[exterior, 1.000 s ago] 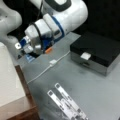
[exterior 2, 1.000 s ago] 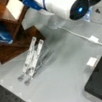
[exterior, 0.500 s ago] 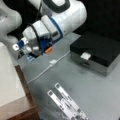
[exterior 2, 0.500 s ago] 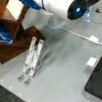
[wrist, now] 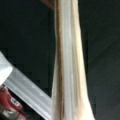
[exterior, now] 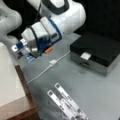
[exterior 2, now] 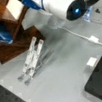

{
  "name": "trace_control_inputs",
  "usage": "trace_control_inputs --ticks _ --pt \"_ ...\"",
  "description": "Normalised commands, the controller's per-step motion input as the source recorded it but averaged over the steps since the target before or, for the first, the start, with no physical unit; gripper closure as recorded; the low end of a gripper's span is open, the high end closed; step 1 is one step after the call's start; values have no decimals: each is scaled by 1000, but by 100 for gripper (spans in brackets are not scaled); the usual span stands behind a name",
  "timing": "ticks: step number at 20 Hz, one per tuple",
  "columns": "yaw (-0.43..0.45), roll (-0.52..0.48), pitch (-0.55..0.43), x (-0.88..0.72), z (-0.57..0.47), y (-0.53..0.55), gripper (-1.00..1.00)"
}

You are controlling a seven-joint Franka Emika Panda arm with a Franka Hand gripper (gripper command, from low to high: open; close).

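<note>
One white robot arm with blue bands reaches toward a front view's left, and its gripper sits at the edge of the pale-topped wooden table. Whether the claw is spread or closed, and whether it has hold of anything, I cannot tell: the fingertips are small and half hidden by the wrist. In the wrist view a long pale strip with brownish edges runs from top to bottom right before the camera, against a dark background; what it is I cannot tell.

Nearest the gripper is the wooden table, whose brown side panel drops to the grey worktop. Just beside the wrist lies a small orange piece. A thin white cable with a small white plug block runs across the worktop from the table's foot toward the flat black box on a grey base, which carries a small white tag at its near edge. Well apart from the gripper, at a front view's bottom, lies one folding silver-white stand with two perforated rails side by side; it also shows in a front view, near the dark wooden stand.
</note>
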Motion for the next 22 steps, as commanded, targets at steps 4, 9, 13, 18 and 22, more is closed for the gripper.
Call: trace_control_inputs --ticks 4,9,13,18,22 --pt "128 -173 -47 -26 -34 -89 -100" --pt "129 -148 -42 -37 -21 -93 100" --pt "135 -144 -42 -43 -19 -78 100" --pt "144 -144 -49 -38 -34 -81 100" --pt "154 -143 -58 -35 -60 -76 100"
